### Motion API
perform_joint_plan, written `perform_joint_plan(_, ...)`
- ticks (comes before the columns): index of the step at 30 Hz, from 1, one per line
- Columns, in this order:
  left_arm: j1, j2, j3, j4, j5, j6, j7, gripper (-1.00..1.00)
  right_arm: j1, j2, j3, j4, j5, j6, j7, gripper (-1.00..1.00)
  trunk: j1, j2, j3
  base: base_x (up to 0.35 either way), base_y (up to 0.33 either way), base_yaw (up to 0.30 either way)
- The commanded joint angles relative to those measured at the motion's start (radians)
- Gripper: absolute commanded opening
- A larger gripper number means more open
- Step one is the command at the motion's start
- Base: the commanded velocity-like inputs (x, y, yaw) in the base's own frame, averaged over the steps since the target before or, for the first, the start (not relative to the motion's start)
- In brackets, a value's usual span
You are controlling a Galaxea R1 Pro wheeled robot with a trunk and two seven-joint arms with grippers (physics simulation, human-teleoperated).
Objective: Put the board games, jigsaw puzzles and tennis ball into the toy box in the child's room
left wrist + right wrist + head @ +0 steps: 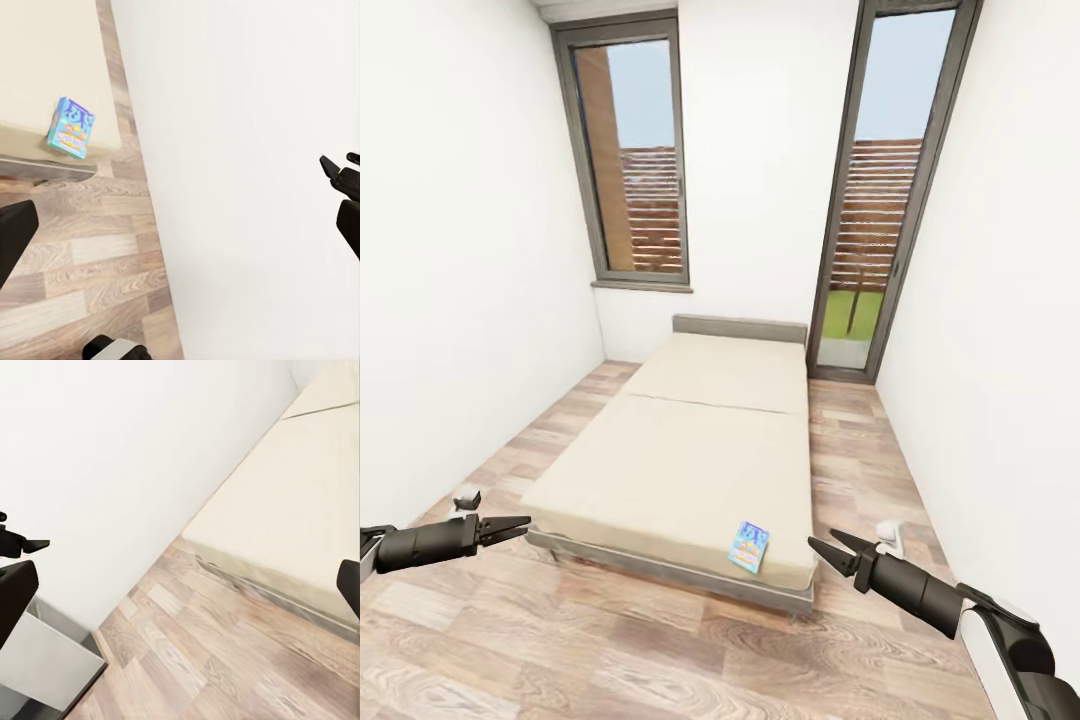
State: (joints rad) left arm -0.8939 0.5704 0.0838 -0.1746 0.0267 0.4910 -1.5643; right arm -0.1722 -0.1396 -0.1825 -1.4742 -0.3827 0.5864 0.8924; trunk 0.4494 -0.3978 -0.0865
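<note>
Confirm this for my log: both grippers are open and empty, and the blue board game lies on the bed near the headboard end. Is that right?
Not quite. The blue board game lies at the foot end of the bed, near the corner closest to the right gripper, far from the headboard. The head view shows this. The rest holds: the left gripper and the right gripper are open and empty.

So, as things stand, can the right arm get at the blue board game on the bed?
Probably yes. The blue board game lies flat at the near right corner of the bed, close to the open right gripper, with nothing between them. It may still need a short reach or roll forward.
</note>
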Motion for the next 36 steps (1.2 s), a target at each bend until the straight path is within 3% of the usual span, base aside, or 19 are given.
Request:
perform_joint_plan(1,0.0,0.0,0.004,0.0,-0.004,0.011,-0.004,1.0,-0.001,0.0,0.0,0.0,-0.005,0.007,0.001,1.0,0.001,-0.002,-0.003,0.0,0.113,-0.273)
perform_joint_plan(30,0.0,-0.001,0.004,0.0,-0.004,0.01,0.0,1.0,-0.001,0.0,0.0,0.0,-0.005,0.006,0.0,1.0,0.001,-0.002,-0.004,0.0,0.066,-0.276)
perform_joint_plan(36,0.0,-0.001,0.004,0.0,-0.003,0.01,0.001,1.0,-0.001,0.0,0.0,0.0,-0.005,0.006,0.0,1.0,0.001,-0.002,-0.004,0.0,0.128,-0.133)
